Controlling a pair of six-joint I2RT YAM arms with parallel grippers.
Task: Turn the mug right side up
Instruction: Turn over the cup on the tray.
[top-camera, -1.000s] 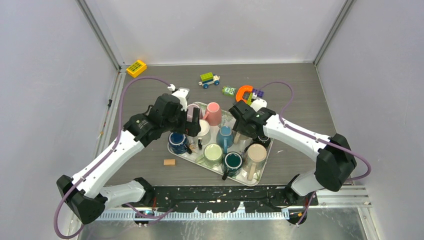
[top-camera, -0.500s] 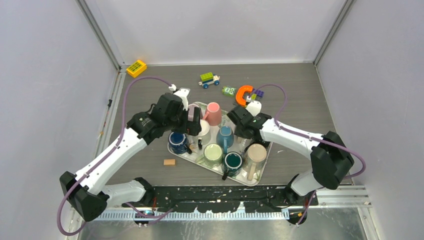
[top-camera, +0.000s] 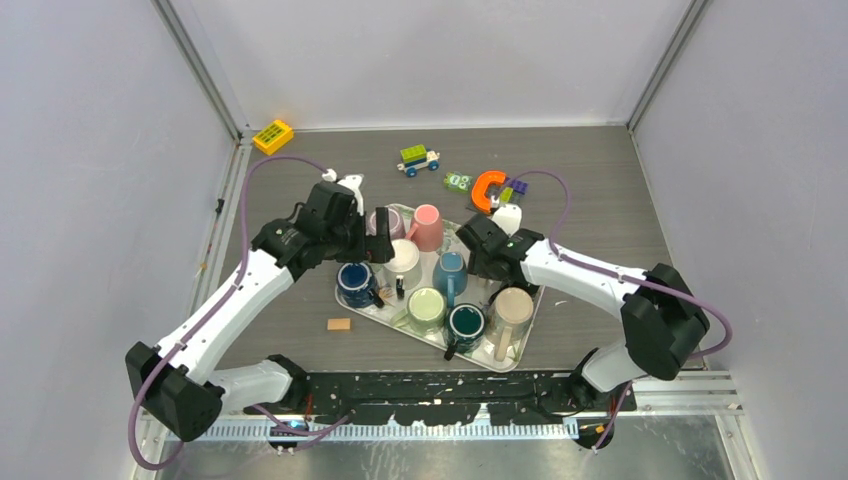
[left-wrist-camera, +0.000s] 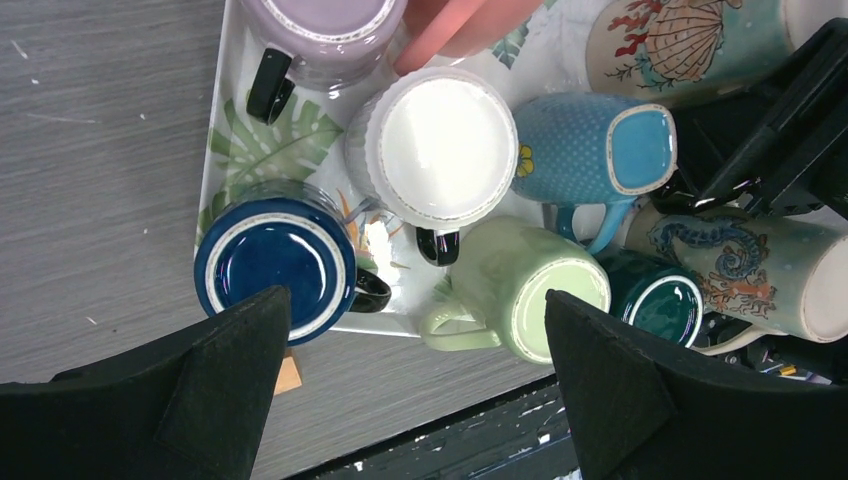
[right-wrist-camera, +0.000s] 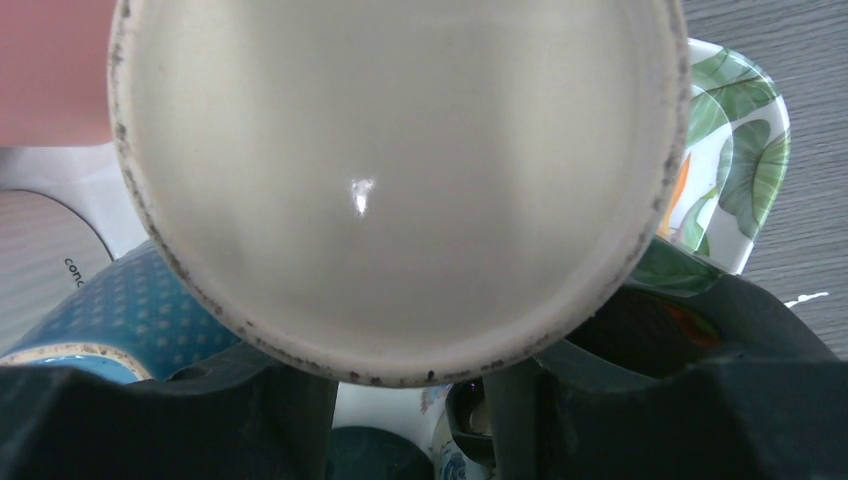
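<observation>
Looming over right gripper: round, glossy, speckle-rimmed mug base.

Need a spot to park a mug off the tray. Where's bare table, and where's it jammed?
Bare table: far-right, between the tray and the right wall, beyond the right arm; near-left, around the wood block; far strip behind the toy car. Crowded: the tray, mugs packed close, little bare surface.

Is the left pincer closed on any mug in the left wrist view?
No, the left pincer is wide open: its fingers stand far apart above the tray, gripping nothing.
</observation>
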